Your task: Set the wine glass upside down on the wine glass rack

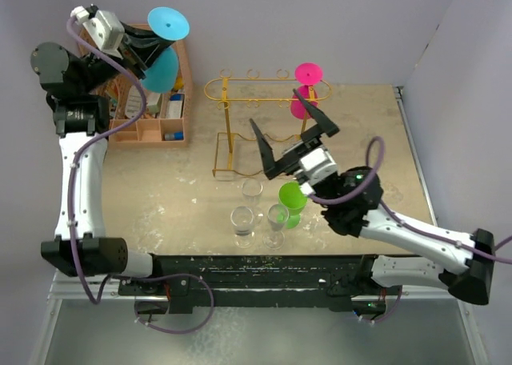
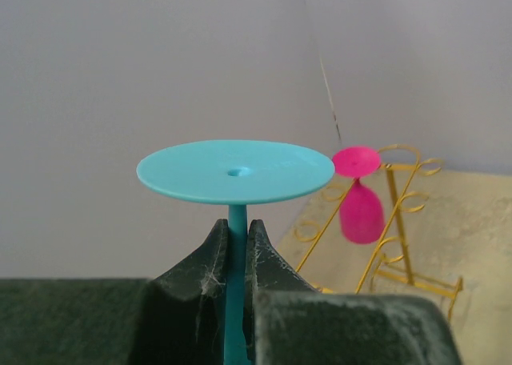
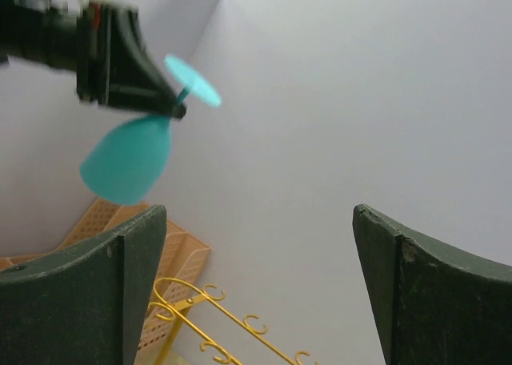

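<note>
Left wrist: left fingers [image 2: 200, 281] clamped on stem of inverted teal wine glass [image 2: 234, 171]; right fingers [image 3: 96, 293] wide apart, empty.

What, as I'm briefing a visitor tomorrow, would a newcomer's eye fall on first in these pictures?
The teal wine glass, held upside down by its stem in the left gripper, high at the far left. Next, a pink glass hanging upside down at the right end of the golden wine glass rack, and the right gripper wide open mid-table.

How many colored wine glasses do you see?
3: teal glass in the left gripper, pink glass hanging on the rack, green glass on the table; the right arm could hide more.
</note>
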`<state>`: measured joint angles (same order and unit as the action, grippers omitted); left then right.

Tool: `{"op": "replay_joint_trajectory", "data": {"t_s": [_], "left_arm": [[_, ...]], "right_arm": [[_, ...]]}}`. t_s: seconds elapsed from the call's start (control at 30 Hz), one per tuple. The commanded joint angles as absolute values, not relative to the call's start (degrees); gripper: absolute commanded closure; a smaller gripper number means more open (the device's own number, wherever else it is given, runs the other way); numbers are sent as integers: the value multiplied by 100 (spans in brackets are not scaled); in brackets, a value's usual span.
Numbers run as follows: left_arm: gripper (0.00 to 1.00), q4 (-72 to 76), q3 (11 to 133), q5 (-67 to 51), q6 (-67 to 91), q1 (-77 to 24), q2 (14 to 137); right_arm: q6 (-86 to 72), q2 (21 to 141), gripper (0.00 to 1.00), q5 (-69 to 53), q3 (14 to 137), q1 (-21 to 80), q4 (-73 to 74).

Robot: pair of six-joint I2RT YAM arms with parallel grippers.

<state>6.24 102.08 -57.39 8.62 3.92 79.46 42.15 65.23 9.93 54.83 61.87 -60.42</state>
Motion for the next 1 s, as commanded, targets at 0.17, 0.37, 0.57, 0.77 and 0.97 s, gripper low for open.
{"op": "replay_joint_trajectory", "data": {"t_s": [0.17, 0.37, 0.57, 0.77, 0.97], "left_arm": [[100, 6910, 9535, -7516, 3782, 1180, 10042], [100, 8338, 10298, -7501, 4908, 1118, 11441], [100, 9147, 11277, -7655, 5542, 787, 12597], [100, 9211, 11823, -7626, 5696, 390, 13291], [100, 9104, 12272, -7594, 5714, 84, 13761]], "right_arm": [[3534, 5206, 0, 1706, 5152, 6200, -4892], [3483, 4788, 0, 2199, 5133, 6200, -4461], [3411, 4443, 0, 2668, 5048, 6198, -4306], [3245, 4423, 0, 3211, 5201, 6198, -3721], [3097, 4375, 0, 3213, 5176, 6200, -3581]]}}
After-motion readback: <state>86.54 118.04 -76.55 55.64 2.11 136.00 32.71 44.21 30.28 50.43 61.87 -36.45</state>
